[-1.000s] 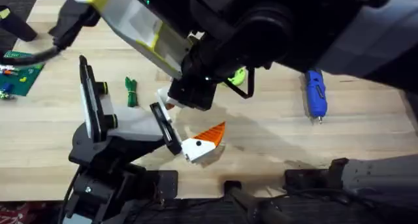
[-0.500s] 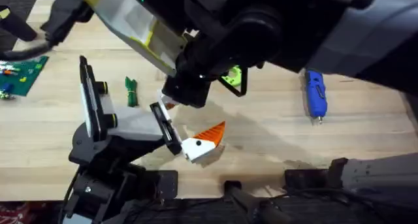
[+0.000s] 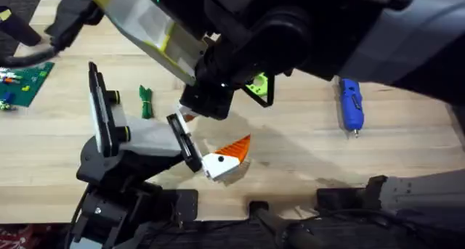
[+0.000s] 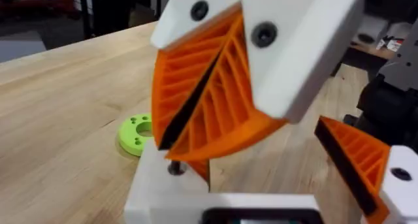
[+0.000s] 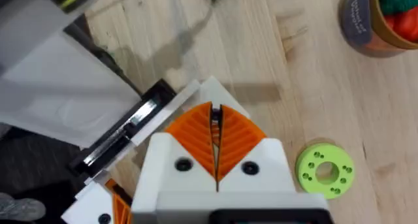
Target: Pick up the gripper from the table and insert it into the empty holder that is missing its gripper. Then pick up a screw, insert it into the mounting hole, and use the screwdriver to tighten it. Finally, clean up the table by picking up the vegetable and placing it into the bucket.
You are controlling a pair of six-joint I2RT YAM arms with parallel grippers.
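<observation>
Gripper (image 3: pixel 227 157) below right hand (image 3: pixel 205 104)

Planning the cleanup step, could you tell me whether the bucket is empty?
Not empty: the bucket holds red and green items inside.

Even bright light, blurred foreground arm (image 3: pixel 290 31)

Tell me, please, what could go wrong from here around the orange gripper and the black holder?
1. The gripper lies at the tip of the holder, and I cannot tell whether it is seated. A nudge could shift it.
2. The right gripper, fingers together, hangs close above the holder. If it comes lower, it might strike it.
3. The green ring lies nearby and could be swept aside.
</observation>
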